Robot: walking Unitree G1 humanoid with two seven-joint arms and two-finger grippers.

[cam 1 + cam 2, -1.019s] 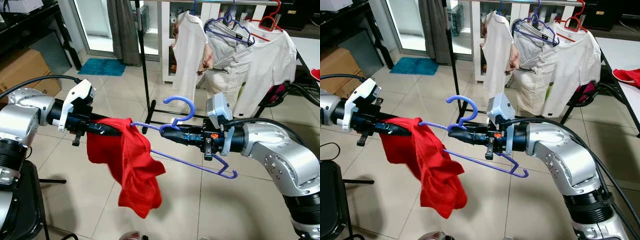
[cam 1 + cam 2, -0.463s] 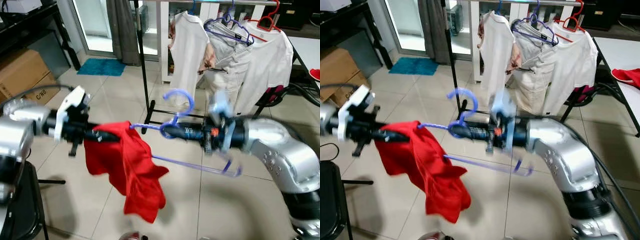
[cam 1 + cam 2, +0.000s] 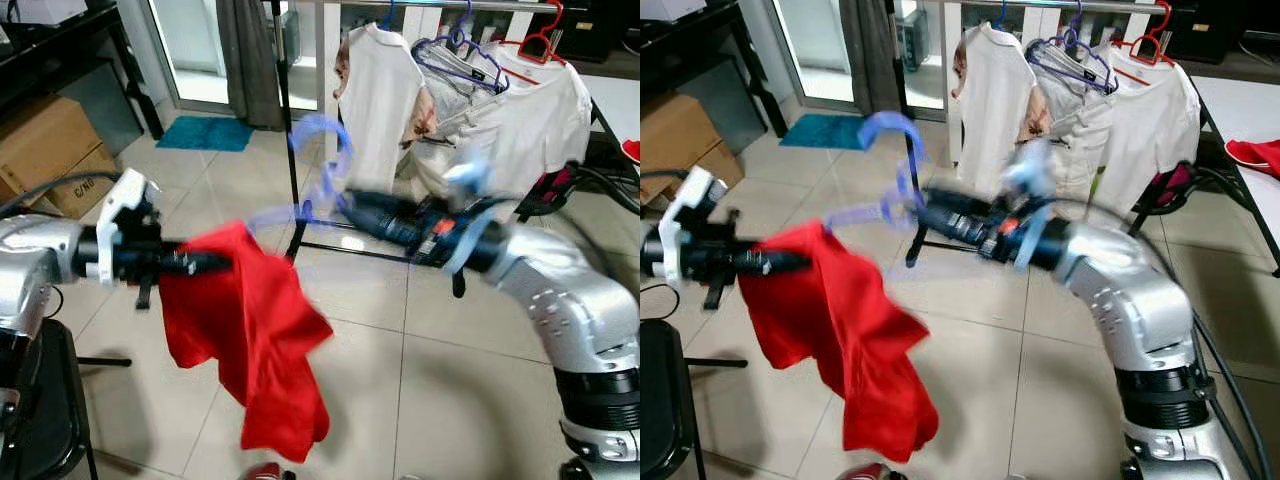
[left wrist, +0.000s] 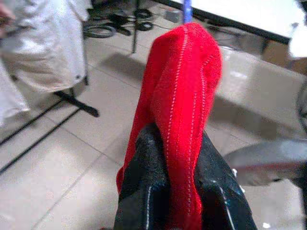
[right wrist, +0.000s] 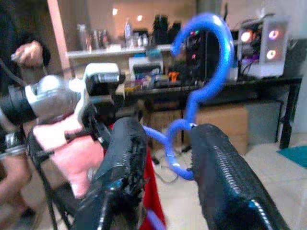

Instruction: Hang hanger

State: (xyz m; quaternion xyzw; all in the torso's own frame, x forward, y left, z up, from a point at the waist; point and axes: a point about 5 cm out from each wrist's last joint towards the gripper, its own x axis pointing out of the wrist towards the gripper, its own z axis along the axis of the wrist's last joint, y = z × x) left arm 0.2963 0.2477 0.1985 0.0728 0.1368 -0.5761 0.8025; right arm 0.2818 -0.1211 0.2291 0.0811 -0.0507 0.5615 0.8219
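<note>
My right gripper (image 3: 347, 206) is open around the neck of a purple hanger (image 3: 322, 136), which is up in front of the clothes rack, blurred by motion. In the right wrist view the hanger's hook (image 5: 204, 57) rises between the two black fingers (image 5: 124, 153). A red shirt (image 3: 250, 340) hangs from the hanger's left end and droops toward the floor. My left gripper (image 3: 212, 263) is shut on the shirt's upper edge; in the left wrist view the red cloth (image 4: 184, 86) is pinched between its fingers (image 4: 144, 191).
The rack's rail (image 3: 440, 5) carries several white garments (image 3: 375, 100) on purple and red hangers; its black pole (image 3: 288, 120) stands just behind the hanger. A cardboard box (image 3: 45, 150) and a teal mat (image 3: 205, 133) lie at the left. A person's hand (image 5: 29, 51) appears in the right wrist view.
My right arm has swung the hanger up and back toward the rack. The left gripper has stayed nearly in place with the shirt, which hangs much as before.
</note>
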